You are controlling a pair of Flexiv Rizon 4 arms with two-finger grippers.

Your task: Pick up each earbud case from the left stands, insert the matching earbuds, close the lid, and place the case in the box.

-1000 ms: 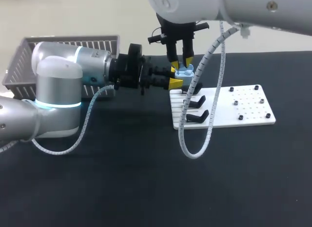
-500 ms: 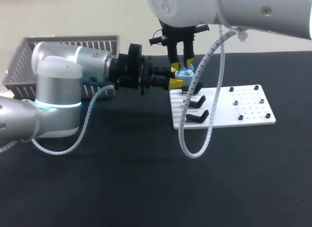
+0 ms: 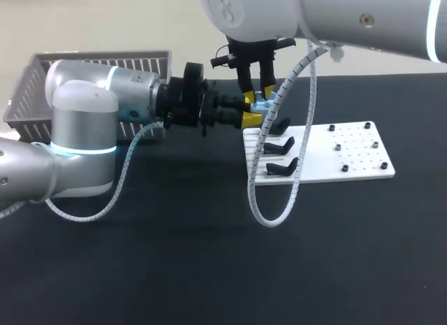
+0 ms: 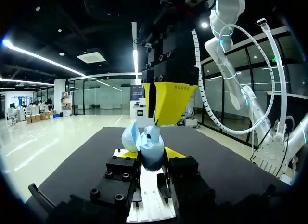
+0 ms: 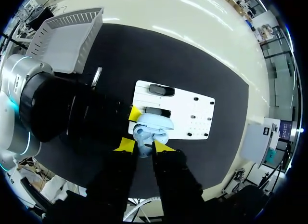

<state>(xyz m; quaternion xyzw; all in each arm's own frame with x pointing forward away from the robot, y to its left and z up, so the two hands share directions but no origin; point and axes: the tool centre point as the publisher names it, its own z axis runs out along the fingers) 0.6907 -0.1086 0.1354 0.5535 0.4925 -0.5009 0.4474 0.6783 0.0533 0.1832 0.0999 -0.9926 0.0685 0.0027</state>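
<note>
Table (image 3: pixel 209 269): case (image 4: pixel 153 161) in left end effector (image 4: pixel 151 154)

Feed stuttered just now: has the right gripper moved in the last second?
Yes, slightly. In the head view the right gripper, above the earbud case, has drifted left relative to the white stand board.

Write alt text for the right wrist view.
An open light blue earbud case, held by the left gripper over a white board with black stands, with the right gripper close against it. A grey basket stands beyond the left arm.
</note>
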